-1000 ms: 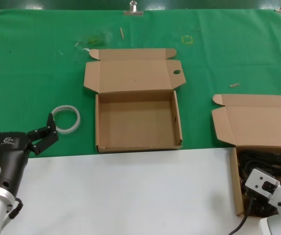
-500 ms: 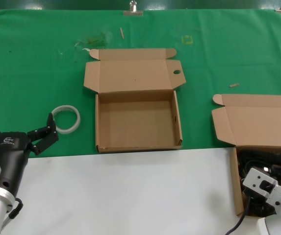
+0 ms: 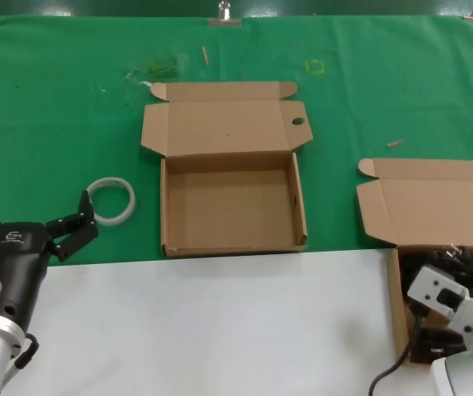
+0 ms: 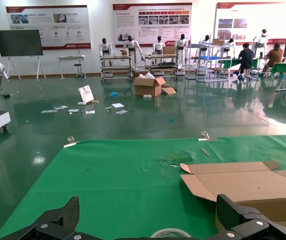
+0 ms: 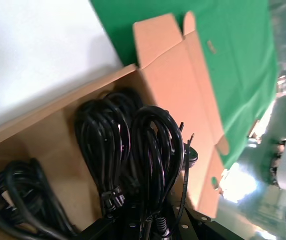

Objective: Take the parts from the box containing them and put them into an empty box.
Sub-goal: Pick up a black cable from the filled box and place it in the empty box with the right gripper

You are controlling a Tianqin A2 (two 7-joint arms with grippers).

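The empty box (image 3: 232, 210) lies open mid-table, and the oval hole in its lid tab (image 3: 298, 122) shows. The box containing the parts (image 3: 396, 305) sits at the near right edge with its lid (image 3: 434, 206) folded back. My right gripper (image 3: 457, 268) is inside it, shut on one looped black cable bundle (image 5: 155, 145) whose thin tie sticks out. Two more bundles (image 5: 103, 135) (image 5: 13, 195) lie on the box floor. In the right wrist view my right gripper (image 5: 152, 225) is mostly hidden by the cable. My left gripper (image 3: 31, 213) (image 4: 150, 210) is parked open at the near left.
A white ring (image 3: 112, 200) (image 4: 170, 233) lies on the green cloth just ahead of the left gripper. A white table surface (image 3: 219, 322) spans the near side between the two arms. Small scraps lie on the far cloth.
My right wrist has risen a little inside the right-hand box, and the gripper has just closed on the black cable bundle. The left arm has not moved.
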